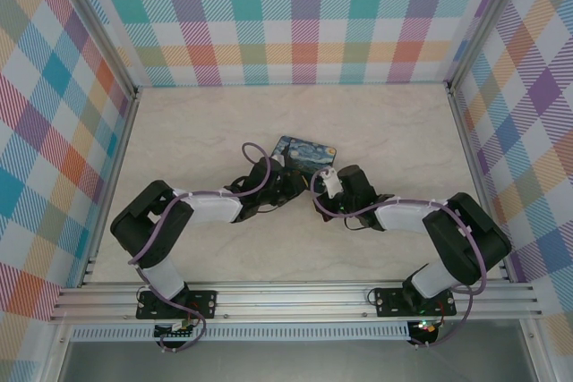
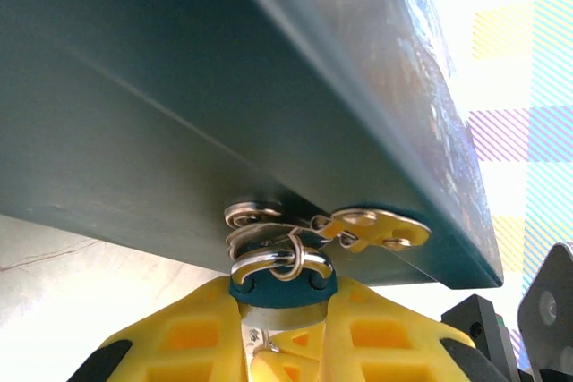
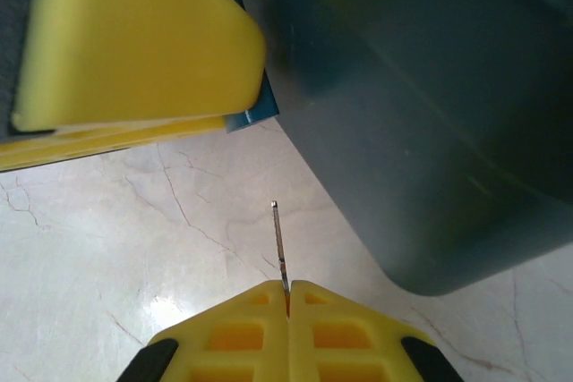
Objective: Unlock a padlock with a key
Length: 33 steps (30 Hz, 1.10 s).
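The left pincer (image 2: 282, 333) is clamped on the padlock (image 2: 279, 291), which hangs from the latch (image 2: 372, 228) of the tin box (image 1: 305, 151) near the counter's (image 1: 385, 123) middle. The right pincer (image 3: 288, 297) nips the key (image 3: 279, 243), shaft pointing straight ahead. The padlock lies ahead and slightly left of its tip, not touching.

On surface (image 1: 197, 123), tin box (image 1: 306, 152) sits approx centre. At box's 7 o'clock: left hand (image 1: 285, 182); at 5: right hand (image 1: 327, 187). Btwn left hand's fingers, padlock (image 2: 282, 288), hooked under box's hasp (image 2: 372, 228). In right hand, key (image 3: 279, 239), tip twd 12, beside box, apart from padlock.
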{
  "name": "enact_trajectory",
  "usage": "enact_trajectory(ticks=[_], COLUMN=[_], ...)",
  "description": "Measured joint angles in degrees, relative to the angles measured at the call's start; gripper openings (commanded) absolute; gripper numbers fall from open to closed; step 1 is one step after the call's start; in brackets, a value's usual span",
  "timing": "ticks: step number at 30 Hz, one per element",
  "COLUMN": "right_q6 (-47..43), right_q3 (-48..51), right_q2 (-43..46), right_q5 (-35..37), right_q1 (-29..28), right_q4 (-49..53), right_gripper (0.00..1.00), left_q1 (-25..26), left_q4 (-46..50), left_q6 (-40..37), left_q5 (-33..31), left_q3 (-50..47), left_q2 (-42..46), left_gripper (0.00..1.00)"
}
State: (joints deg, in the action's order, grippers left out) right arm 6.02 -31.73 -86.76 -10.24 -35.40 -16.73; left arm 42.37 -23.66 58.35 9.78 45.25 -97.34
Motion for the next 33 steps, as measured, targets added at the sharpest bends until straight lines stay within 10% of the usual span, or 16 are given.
enact_trajectory(ticks=[33], right_q6=[-0.98], right_q3=[-0.76], right_q2=[1.05], right_q5=[2.71], right_q1=[-0.59], right_q4=[-2.34], right_gripper=[0.07], left_q1=[0.42], left_q4=[-0.17], left_q6=[1.03], left_q5=[-0.42], left_q3=[0.0], left_q2=[0.11], left_gripper=[0.0])
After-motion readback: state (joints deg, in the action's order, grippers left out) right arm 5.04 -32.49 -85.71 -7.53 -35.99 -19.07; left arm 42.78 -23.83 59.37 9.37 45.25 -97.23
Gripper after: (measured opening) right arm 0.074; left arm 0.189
